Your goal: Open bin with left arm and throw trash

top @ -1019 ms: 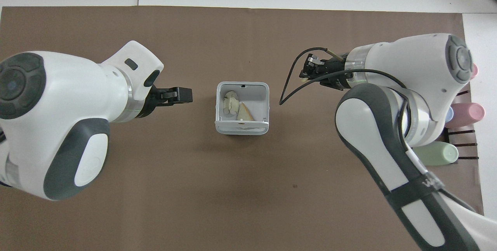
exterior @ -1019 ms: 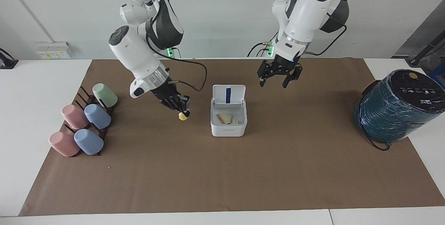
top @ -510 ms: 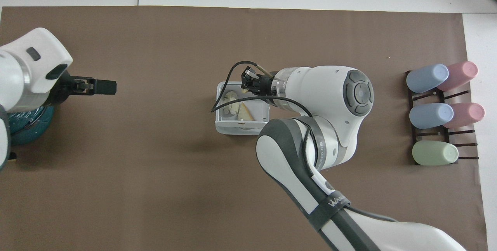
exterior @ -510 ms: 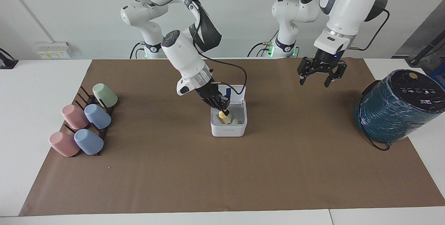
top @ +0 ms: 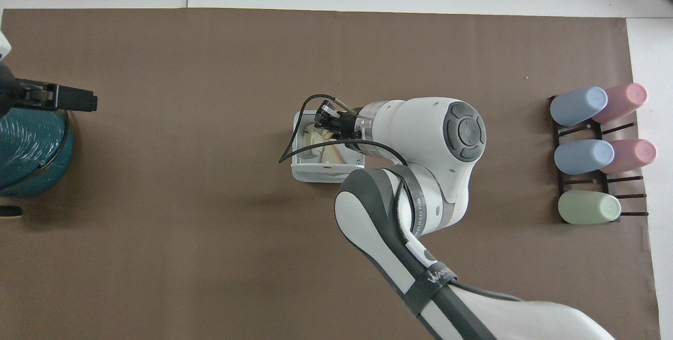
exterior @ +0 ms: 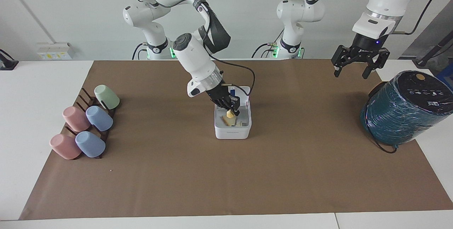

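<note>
Your right gripper [exterior: 234, 110] is hanging over the open white bin [exterior: 233, 130] at mid-mat; I cannot tell whether its jaws are pinching the yellow chunk [exterior: 230, 114]. Your left gripper [exterior: 357, 67] is moving away, jaws spread, over the mat's corner by the teal cylinder [exterior: 403, 108]. If the chunk is sticking to a fingertip, you risk lifting it out again.

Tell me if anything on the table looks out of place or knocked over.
Nothing looks knocked over: the big teal wrapped cylinder at the left arm's end of the table stands upright, half off the brown mat. The cups sit orderly on their rack.
</note>
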Controlling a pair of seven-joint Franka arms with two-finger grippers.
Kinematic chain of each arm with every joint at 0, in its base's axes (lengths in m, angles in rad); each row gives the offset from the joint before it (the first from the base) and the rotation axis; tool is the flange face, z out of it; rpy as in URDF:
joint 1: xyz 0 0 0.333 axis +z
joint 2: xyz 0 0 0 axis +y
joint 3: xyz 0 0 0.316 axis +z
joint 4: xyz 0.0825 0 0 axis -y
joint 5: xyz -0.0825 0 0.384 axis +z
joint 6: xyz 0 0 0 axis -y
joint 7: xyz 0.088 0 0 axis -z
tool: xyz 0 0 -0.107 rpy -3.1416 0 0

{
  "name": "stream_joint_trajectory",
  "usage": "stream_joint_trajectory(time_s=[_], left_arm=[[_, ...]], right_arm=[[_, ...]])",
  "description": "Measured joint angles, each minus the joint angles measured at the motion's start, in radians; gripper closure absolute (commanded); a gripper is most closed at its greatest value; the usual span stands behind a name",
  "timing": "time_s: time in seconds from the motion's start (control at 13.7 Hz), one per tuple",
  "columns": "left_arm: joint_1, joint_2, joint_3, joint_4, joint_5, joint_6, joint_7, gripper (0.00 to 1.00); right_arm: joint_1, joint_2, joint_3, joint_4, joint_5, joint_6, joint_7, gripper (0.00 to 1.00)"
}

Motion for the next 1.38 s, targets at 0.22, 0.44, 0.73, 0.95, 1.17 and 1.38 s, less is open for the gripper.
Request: stream_joint_trajectory(time_s=[0.22, 0.44, 0.73, 0.95, 1.17, 1.38], left_arm=[[0.046, -0.004, 0.001, 0.022, 0.000, -0.095, 0.043, 0.00], [0.068, -0.015, 0.001, 0.026, 0.000, -0.131, 0.082, 0.00], [0.113, -0.033, 0.002, 0.026, 0.000, -0.224, 0.106, 0.00], [0.129, -0.040, -0.001, 0.026, 0.002, -0.257, 0.138, 0.00], [0.128, -0.034, -0.011, 0.027, 0.011, -0.256, 0.138, 0.00], [0.128, -0.024, -0.017, 0.043, 0.011, -0.247, 0.138, 0.00]], right_arm=[[0.000, 0.000, 0.000, 0.000, 0.000, 0.000, 0.000, 0.00], [0.000, 0.000, 0.000, 0.002, 0.000, 0.001, 0.000, 0.00], [0.000, 0.000, -0.001, 0.005, 0.000, 0.001, 0.000, 0.00], [-0.005, -0.010, -0.015, 0.018, -0.051, 0.004, -0.003, 0.00], [-0.064, -0.050, -0.025, 0.039, -0.310, -0.001, -0.006, 0.00], [-0.171, -0.121, -0.028, 0.045, -0.493, -0.111, -0.126, 0.00]])
